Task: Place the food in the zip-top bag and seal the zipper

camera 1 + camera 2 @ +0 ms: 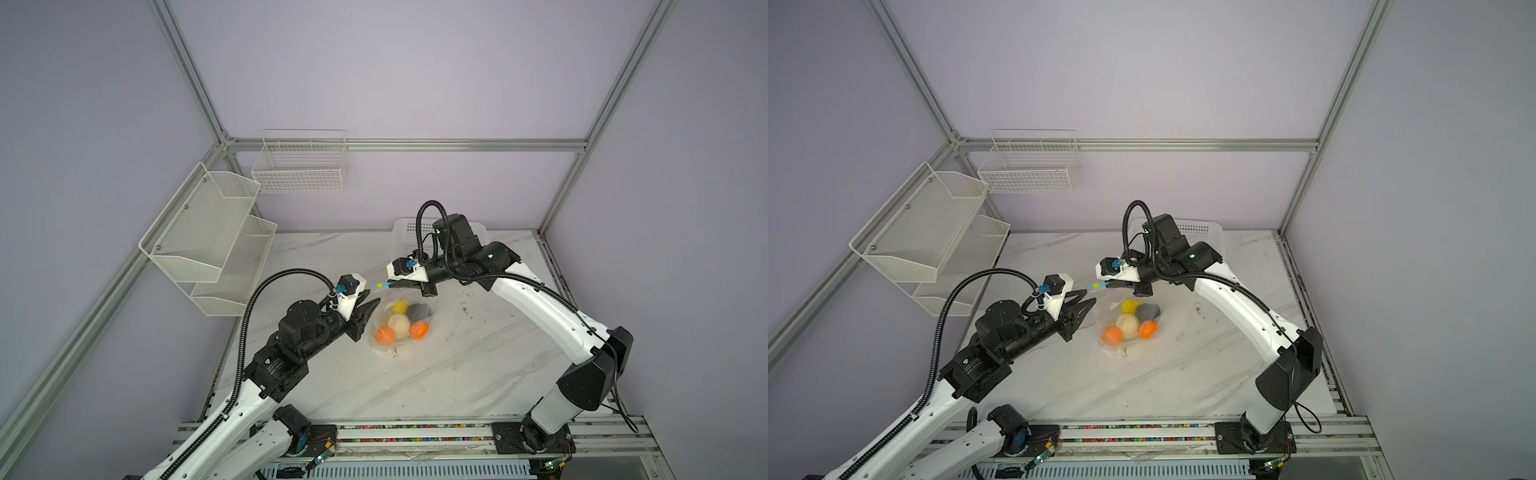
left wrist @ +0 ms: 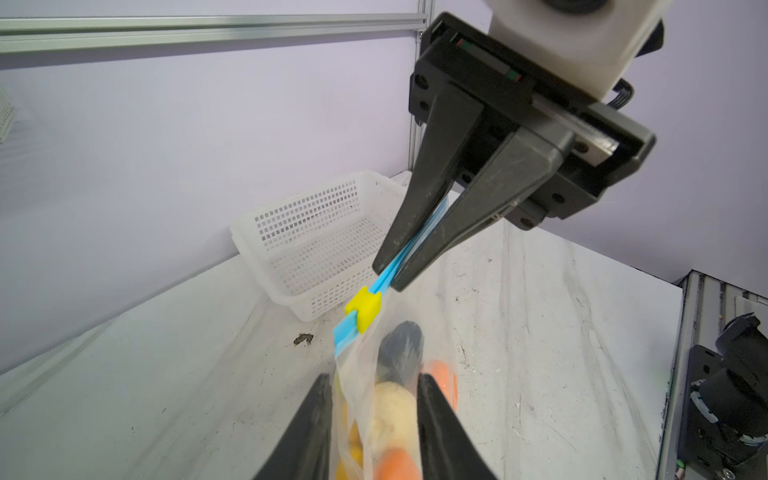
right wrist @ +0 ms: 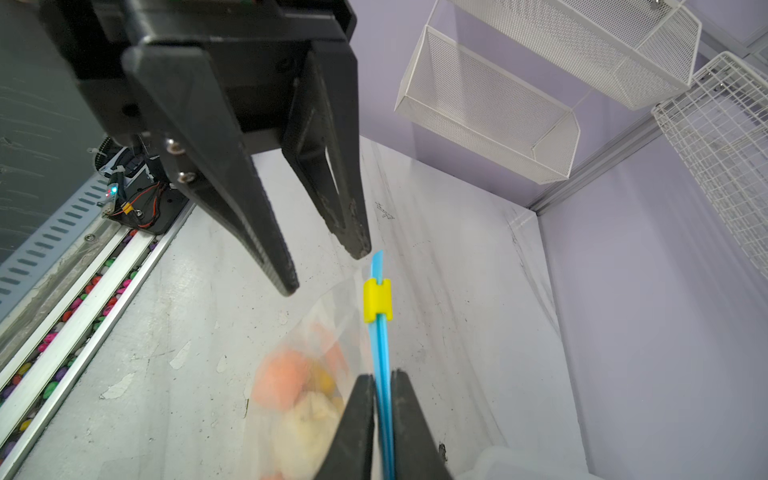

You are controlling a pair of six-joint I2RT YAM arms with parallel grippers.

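Five toy fruits [image 1: 399,324] sit inside the clear crinkly zip-top bag [image 2: 353,374] on the white marble table [image 1: 457,365]. The right gripper [image 2: 390,277] clamps the light-blue zipper strip [image 3: 381,353]. The left gripper [image 3: 324,270] hangs apart, empty, near the yellow slider [image 2: 363,307]. The sealing has yet to be done.

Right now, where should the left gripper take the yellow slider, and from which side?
Probably pinch the yellow slider on the two faces flanking the blue strip, coming from the strip's free end: the right gripper holds the strip straight, and the left gripper is open at that end.
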